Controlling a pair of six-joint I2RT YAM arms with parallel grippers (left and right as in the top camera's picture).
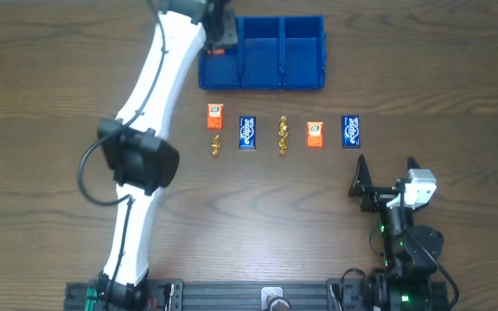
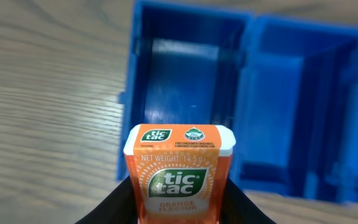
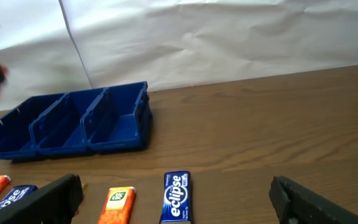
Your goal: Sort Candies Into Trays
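The left pincer (image 2: 180, 214) is clamped on the orange candy box (image 2: 180, 177); we see the left compartment (image 2: 185, 74) of the tray (image 2: 248, 74) ahead at twelve o'clock.

There are three orange candy boxes (image 1: 215, 115) in all: two lie in the row at the middle of the desk (image 1: 456, 95), and one orange candy box (image 2: 180, 180) is held by the left gripper (image 2: 179, 202) near the far edge. The same row has two blue candy packs (image 1: 247, 132) and, as far as I can tell, three small gold-wrapped candies (image 1: 283, 127). One blue tray (image 1: 305, 84) with three compartments stands at the far edge.
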